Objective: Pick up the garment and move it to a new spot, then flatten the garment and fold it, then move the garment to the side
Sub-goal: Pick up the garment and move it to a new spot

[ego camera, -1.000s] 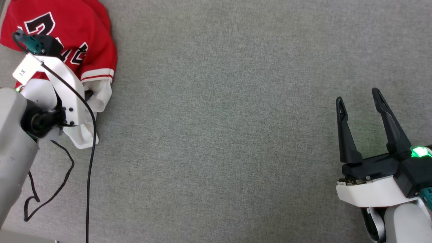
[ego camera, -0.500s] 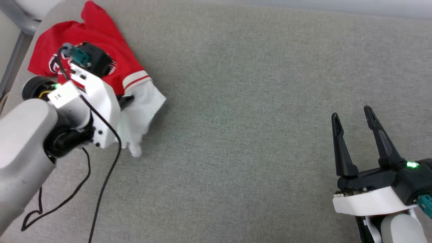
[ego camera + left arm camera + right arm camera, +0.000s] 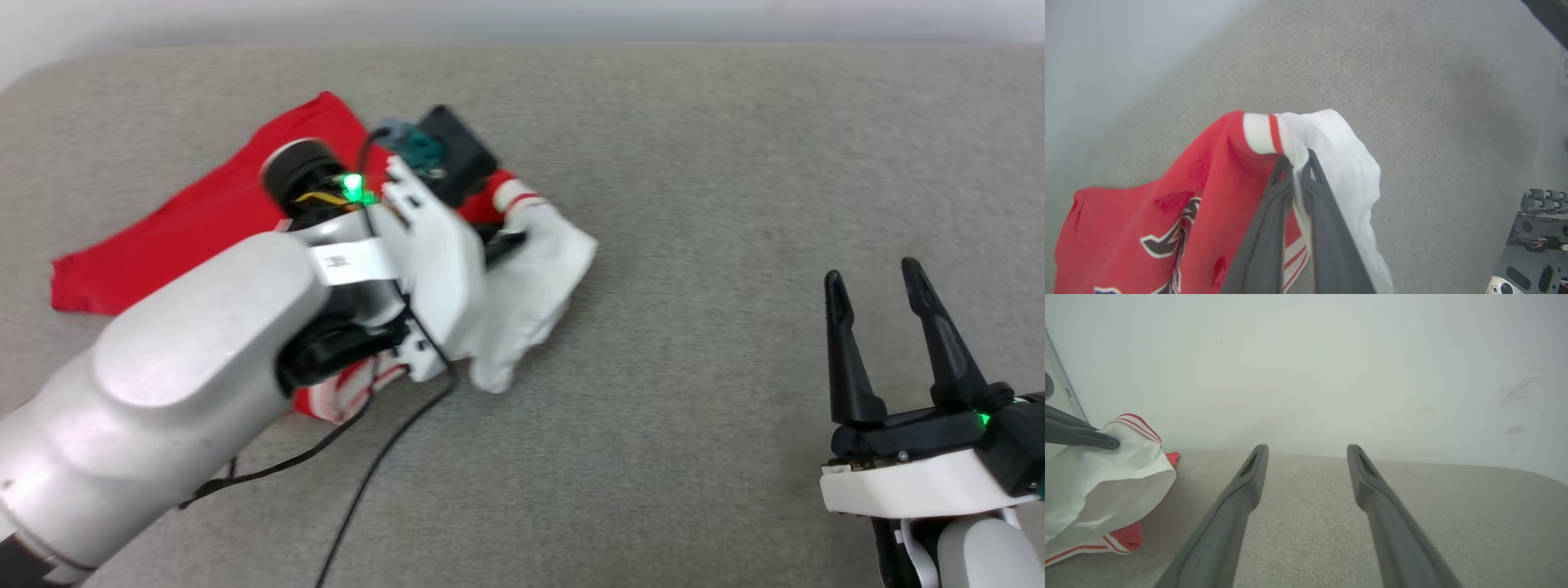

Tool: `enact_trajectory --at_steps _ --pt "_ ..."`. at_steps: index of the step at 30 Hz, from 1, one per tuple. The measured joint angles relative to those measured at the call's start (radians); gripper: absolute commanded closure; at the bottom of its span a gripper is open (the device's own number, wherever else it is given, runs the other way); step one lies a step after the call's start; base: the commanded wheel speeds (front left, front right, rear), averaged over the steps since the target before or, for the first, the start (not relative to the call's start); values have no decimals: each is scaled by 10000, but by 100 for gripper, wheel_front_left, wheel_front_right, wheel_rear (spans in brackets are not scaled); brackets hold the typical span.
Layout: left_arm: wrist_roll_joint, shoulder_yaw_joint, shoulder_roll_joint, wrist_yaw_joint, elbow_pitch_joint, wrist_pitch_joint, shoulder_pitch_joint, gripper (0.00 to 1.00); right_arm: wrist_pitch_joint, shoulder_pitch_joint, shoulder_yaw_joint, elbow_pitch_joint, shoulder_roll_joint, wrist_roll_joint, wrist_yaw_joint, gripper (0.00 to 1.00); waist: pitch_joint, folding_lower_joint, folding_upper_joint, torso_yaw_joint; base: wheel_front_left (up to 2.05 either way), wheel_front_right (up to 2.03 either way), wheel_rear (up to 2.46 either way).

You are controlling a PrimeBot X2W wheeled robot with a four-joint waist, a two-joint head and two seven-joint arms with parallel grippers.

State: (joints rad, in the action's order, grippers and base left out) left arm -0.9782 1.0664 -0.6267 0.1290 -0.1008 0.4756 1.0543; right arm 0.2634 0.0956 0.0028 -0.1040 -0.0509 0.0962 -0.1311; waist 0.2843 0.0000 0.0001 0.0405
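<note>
Change: the head view has swung, so the camera moved; even so, the shirt [image 3: 188, 229], bunched a second ago, now trails out in a long red sheet behind the left pincer [image 3: 513, 242] and lies closer to the right pincer [image 3: 872, 276].
Left pincer: narrow, pinching the white bottom edge of the shirt beside its red-striped hem band; the cloth hangs from it in loose folds.
Shirt: on the left half of the bench [image 3: 718, 163], with the red body trailing toward the left; black, white-outlined lettering shows in the left wrist view.
Left arm [image 3: 204, 351]: pale, reaching over the shirt and hiding its middle.
Right pincer: wide, holding nothing, over the bench at lower right, well apart from the shirt.
</note>
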Motion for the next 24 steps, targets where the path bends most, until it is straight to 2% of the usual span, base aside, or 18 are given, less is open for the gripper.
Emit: enact_trajectory --at_steps 9,14,19,24 --pt "56 1423 1873 2 -261 -846 1639 100 0 150 -374 -161 -2 215 0 0 553 1 0 -1102 0 0 0" --pt "0 1927 2627 2 -771 -1348 2105 100 0 356 -566 -278 -2 295 0 0 1085 0 0 -1470 0 0 0" --pt "-35 2121 3166 0 -1745 -1511 1722 100 0 544 -629 -353 -2 353 0 0 1567 1 0 -1675 0 0 0" --pt "658 2150 3542 0 -2546 -1081 466 100 0 730 -673 -366 -2 357 0 0 1847 2 0 -1755 0 0 0"
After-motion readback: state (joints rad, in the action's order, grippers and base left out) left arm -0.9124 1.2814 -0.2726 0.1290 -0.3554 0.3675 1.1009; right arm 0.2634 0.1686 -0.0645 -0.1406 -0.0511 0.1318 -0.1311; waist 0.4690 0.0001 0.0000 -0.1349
